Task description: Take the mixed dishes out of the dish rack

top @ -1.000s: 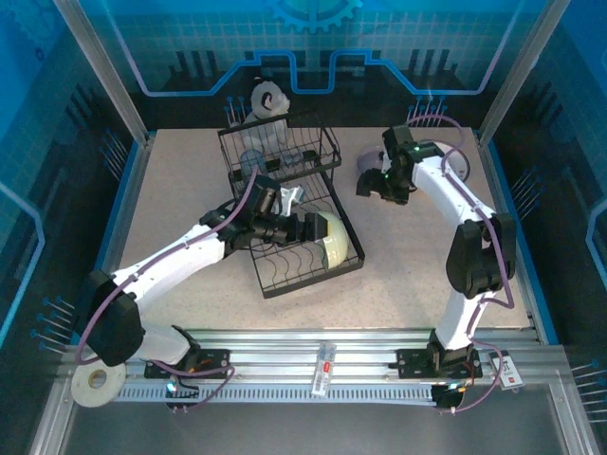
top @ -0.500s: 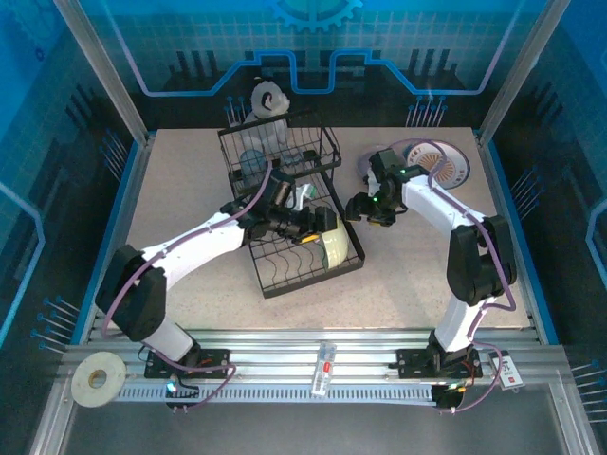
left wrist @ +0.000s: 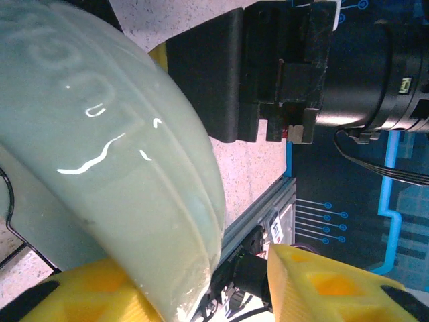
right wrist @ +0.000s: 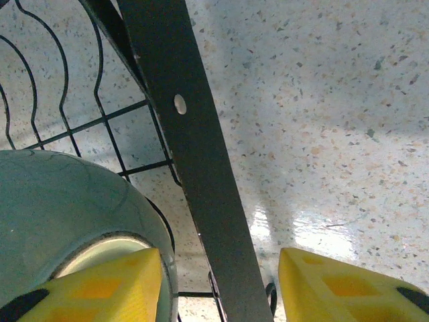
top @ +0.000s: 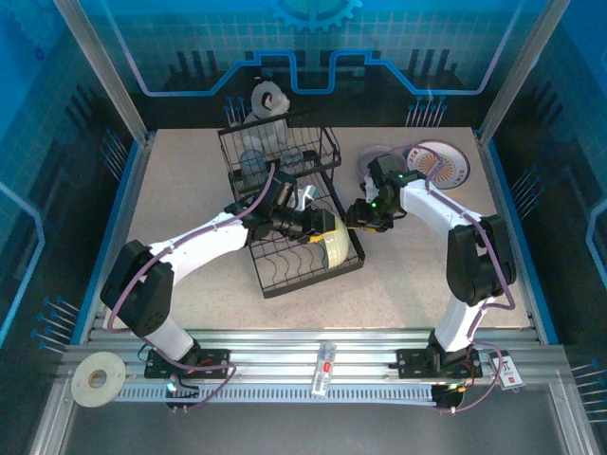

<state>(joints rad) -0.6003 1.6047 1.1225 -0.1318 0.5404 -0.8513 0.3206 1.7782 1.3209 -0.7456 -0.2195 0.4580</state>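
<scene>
1. Straddling the rim of the pale green bowl [left wrist: 100, 147], the left jaws stand partly open; one yellow pad [left wrist: 87, 292] lies against the bowl's wall; the other pad [left wrist: 328, 285] stands clear of it across a gap.
2. The bowl stands on edge in the lower tray of the dish rack [top: 285, 275], between the two sets of jaws.
3. The right jaws are partly open, astride the rack's black side bar [right wrist: 194, 154]; one pad [right wrist: 100, 282] overlaps the bowl's foot; the other hangs over bare bench [right wrist: 322, 100]; I cannot tell whether either pad touches anything.
4. Beyond the right jaws, well apart, a white plate with orange-patterned rim [top: 442, 163] lies on the bench.
</scene>
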